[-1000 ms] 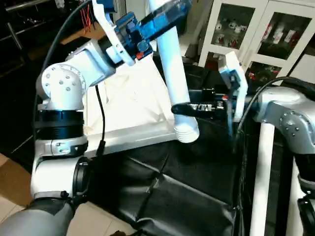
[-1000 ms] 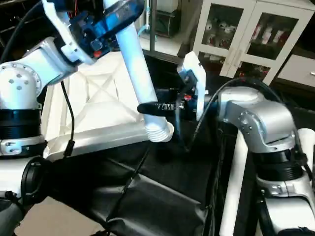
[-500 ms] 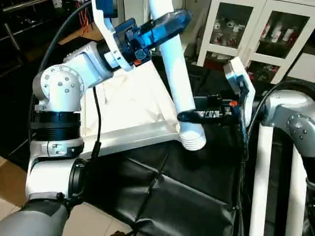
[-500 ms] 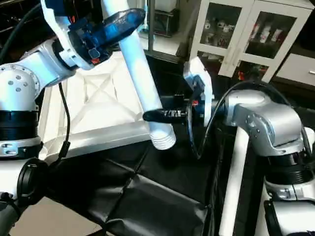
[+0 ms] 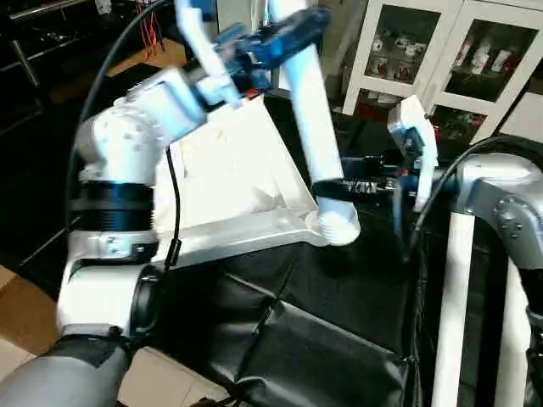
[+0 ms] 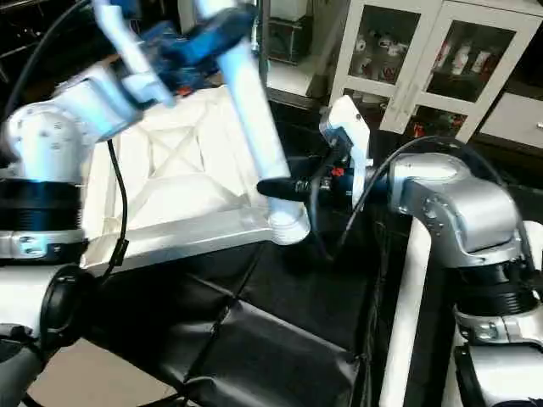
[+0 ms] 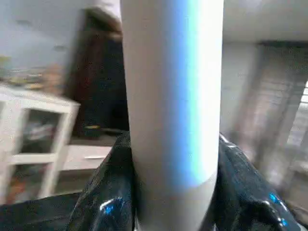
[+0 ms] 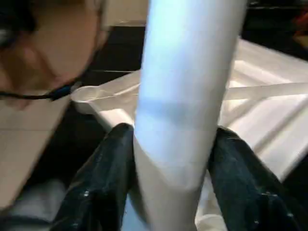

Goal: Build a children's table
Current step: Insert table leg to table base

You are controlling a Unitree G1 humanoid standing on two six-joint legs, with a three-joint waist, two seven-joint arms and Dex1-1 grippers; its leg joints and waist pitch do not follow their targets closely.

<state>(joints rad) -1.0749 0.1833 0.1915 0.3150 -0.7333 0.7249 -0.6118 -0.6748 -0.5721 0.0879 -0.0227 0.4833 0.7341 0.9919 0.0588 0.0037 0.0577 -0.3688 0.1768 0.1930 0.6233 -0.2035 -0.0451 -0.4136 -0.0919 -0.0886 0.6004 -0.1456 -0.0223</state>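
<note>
The white tube leg [image 5: 312, 119] stands tilted over the near right corner of the tabletop [image 5: 225, 182], its ribbed lower end [image 5: 337, 227] right at the round corner socket; whether it has entered the socket cannot be told. The tabletop lies underside up on a black cover [image 5: 322, 339], its X-braced ribs facing up. The left gripper [image 5: 284, 25] is closed around the upper part of the leg, its fingers [image 7: 108, 192] pressed to both sides of the tube. The right gripper [image 5: 339, 188] clasps the leg low down, just above the ribbed end, with a finger [image 8: 101, 178] on each side. Two more white legs [image 5: 450, 305] lie on the cover at the robot's right. A white glass-door cabinet [image 5: 441, 59] stands behind
</note>
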